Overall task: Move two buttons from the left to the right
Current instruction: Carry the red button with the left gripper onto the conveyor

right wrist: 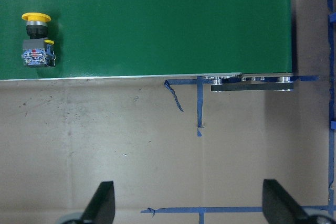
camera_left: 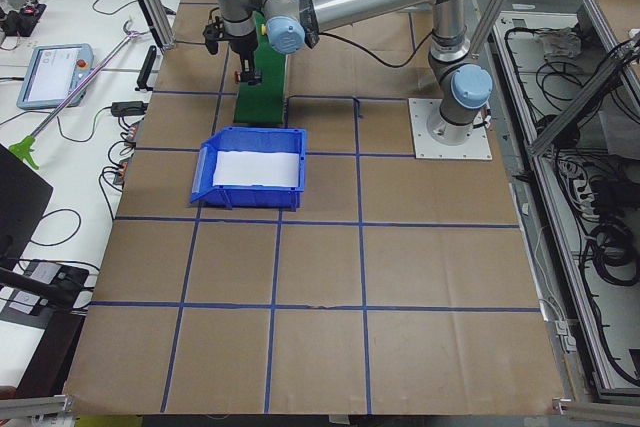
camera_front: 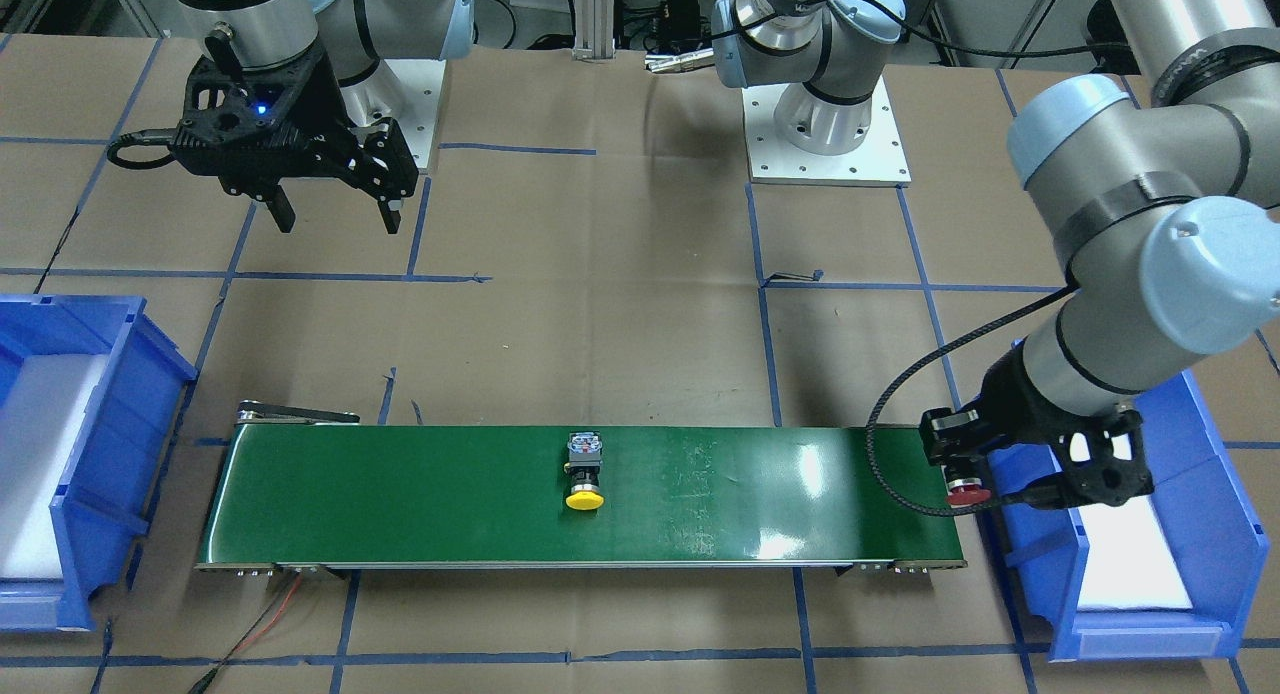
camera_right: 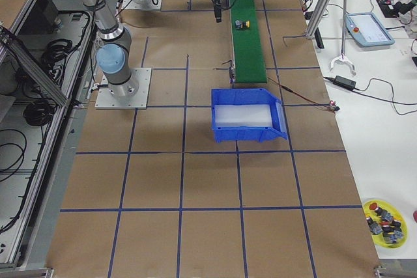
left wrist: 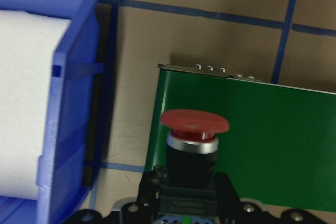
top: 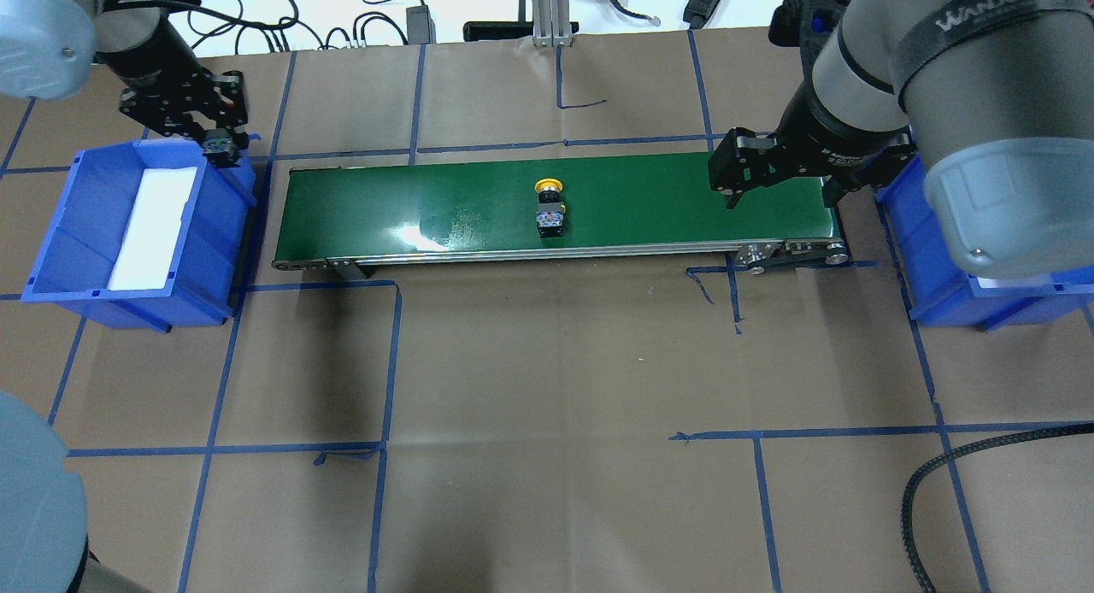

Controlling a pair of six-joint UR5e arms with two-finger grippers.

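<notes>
Left gripper clamps the red button above the conveyor belt end nearest the worktop's left edge, likely to lay it there; right gripper hangs spread open.

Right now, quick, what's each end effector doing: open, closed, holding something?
Left end effector: closed on the red button.
Right end effector: open, empty.

Brown paper covers the table, marked into large squares by blue tape. A white bench stands alongside.
</notes>
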